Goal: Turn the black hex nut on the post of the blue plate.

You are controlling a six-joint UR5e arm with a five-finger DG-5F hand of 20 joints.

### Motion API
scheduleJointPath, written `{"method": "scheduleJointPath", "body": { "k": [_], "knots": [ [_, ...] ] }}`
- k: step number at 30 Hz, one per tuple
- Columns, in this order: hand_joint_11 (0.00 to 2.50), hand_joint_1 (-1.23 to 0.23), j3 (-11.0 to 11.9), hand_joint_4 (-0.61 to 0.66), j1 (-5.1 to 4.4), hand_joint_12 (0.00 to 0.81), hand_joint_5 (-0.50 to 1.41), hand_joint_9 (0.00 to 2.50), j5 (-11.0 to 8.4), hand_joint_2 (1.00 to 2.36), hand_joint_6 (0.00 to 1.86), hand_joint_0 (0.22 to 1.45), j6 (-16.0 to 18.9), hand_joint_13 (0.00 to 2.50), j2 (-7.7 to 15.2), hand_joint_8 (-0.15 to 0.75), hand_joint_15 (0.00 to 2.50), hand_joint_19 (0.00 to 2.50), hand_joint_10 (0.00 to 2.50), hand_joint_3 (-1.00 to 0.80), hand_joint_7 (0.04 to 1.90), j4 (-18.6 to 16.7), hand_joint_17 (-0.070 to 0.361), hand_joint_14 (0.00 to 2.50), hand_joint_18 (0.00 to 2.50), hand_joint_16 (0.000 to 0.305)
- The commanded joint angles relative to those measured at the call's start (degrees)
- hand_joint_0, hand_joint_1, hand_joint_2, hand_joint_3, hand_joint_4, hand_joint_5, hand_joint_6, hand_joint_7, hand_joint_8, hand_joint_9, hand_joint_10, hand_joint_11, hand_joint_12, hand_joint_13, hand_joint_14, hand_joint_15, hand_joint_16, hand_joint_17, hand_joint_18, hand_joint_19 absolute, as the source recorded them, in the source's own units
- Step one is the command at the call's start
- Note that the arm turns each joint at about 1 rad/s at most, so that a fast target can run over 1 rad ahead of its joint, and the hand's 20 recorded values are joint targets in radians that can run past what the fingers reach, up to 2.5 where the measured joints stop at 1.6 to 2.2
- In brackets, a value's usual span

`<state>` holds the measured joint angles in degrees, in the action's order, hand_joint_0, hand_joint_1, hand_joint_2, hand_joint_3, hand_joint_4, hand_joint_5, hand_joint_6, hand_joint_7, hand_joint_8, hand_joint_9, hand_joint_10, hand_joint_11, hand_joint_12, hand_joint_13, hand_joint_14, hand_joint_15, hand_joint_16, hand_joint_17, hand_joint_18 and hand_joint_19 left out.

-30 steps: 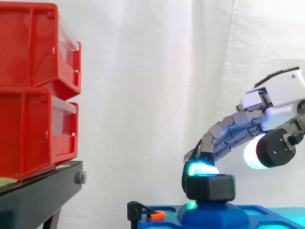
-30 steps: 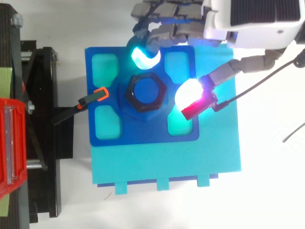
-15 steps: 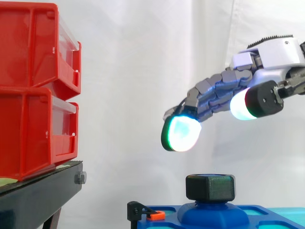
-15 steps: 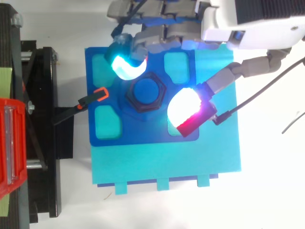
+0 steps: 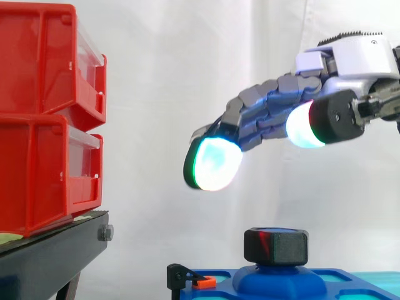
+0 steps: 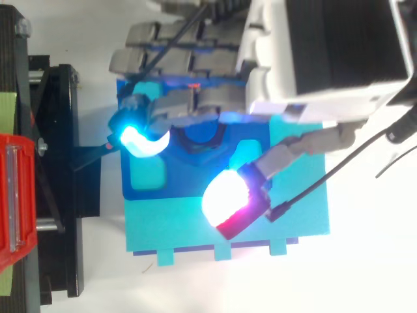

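The hand point(image 5: 359, 59) hangs in the air above the blue plate point(image 6: 179, 184), spread wide and holding nothing. Its fingers are stretched out and only gently bent, with the glowing green-white fingertips point(image 5: 214, 164) well apart from the thumb's pad point(image 5: 302, 125). The lowest fingertip is well clear of the black nut point(image 5: 275, 245), above it and off to the left in the side view. The nut sits on the blue post point(image 5: 279, 281) at the middle of the plate, untouched. From above, the fingers cover part of it. The plate lies on a teal board point(image 6: 301, 218), against the board's left edge. A small black clamp with an orange tip point(image 5: 201, 282) sits at the plate's left edge. Beyond it, red bins point(image 5: 44, 119) are stacked on a black stand point(image 5: 56, 257).
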<state>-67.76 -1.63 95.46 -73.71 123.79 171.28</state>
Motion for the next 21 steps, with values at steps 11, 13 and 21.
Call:
{"method": "scheduleJointPath", "body": {
  "k": [11,13,21],
  "knots": [
    [0.00,-0.38,0.00,0.15,-3.82,0.348,-0.21,0.24,-3.61,1.00,0.50,0.47,0.50,0.26,0.40,0.220,0.03,0.08,0.00,-0.50,0.78,1.78,0.133,0.00,0.04,0.059],
    [0.00,-0.38,0.00,0.16,-3.91,0.345,-0.20,0.25,-3.53,1.00,0.50,0.48,0.50,0.27,0.40,0.222,0.04,0.08,0.00,-0.50,0.78,2.75,0.133,0.00,0.05,0.059],
    [0.00,-0.38,0.00,0.16,-2.68,0.344,-0.20,0.26,-3.18,1.00,0.50,0.48,0.15,0.28,0.40,0.223,0.05,0.08,0.00,-0.50,0.79,8.20,0.132,0.00,0.06,0.059]
  ]
}}
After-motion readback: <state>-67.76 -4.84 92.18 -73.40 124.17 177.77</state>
